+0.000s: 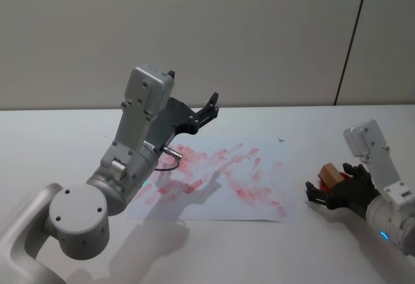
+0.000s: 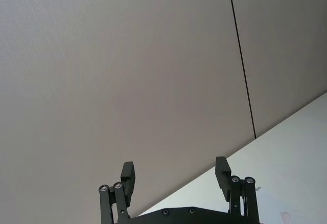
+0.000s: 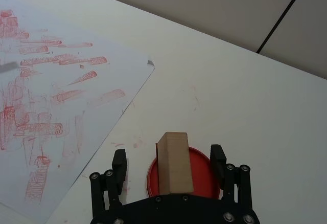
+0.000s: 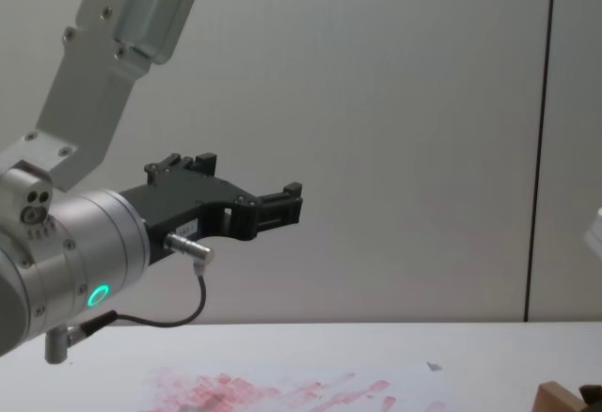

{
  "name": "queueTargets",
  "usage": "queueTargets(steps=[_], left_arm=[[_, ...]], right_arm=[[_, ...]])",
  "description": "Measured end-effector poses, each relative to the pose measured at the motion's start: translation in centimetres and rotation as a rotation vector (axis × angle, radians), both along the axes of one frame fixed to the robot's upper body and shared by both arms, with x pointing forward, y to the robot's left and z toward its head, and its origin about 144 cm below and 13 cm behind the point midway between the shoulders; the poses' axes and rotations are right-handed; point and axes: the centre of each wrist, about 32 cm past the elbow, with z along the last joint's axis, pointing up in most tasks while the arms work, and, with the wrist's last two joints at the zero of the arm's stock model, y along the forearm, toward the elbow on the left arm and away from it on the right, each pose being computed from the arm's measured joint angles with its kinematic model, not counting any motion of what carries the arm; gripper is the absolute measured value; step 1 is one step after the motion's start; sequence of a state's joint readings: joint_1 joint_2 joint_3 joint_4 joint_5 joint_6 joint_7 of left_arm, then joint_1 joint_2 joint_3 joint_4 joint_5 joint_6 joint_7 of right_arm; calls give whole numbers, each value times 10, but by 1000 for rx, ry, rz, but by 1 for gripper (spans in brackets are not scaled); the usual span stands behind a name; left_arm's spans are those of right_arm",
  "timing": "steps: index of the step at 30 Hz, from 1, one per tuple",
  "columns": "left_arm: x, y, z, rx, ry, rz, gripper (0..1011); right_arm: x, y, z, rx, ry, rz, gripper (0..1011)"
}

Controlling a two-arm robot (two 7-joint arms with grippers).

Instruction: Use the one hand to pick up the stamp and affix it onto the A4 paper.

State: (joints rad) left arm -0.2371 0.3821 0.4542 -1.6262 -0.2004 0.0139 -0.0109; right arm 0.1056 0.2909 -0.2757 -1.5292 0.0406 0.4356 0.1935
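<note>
The stamp [image 1: 329,174], a small light-brown wooden block, stands upright on a round red ink pad [image 3: 204,175] to the right of the A4 paper [image 1: 220,174]. The paper lies flat, covered with red-pink prints. My right gripper [image 3: 168,157], the hand, sits low over the pad with its black fingers [image 3: 120,158] on either side of the stamp [image 3: 173,165], open and apart from it. The left gripper [image 1: 211,106] is raised above the paper's far left part, open and empty, pointing at the wall. The stamp's top corner [image 4: 560,398] peeks in at the chest view's lower right.
The white table [image 1: 311,122] runs back to a grey wall. A thin cable [image 4: 179,313] loops under the left wrist. Bare tabletop lies between the paper's right edge and the ink pad [image 1: 316,185].
</note>
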Motion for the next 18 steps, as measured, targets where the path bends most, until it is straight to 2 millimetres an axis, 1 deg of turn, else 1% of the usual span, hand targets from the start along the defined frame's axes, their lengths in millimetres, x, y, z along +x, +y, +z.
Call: queueTargets(steps=[18], left_arm=[[0, 0, 0, 0, 0, 0, 1001]], right_arm=[[0, 0, 0, -1, 0, -1, 1001]])
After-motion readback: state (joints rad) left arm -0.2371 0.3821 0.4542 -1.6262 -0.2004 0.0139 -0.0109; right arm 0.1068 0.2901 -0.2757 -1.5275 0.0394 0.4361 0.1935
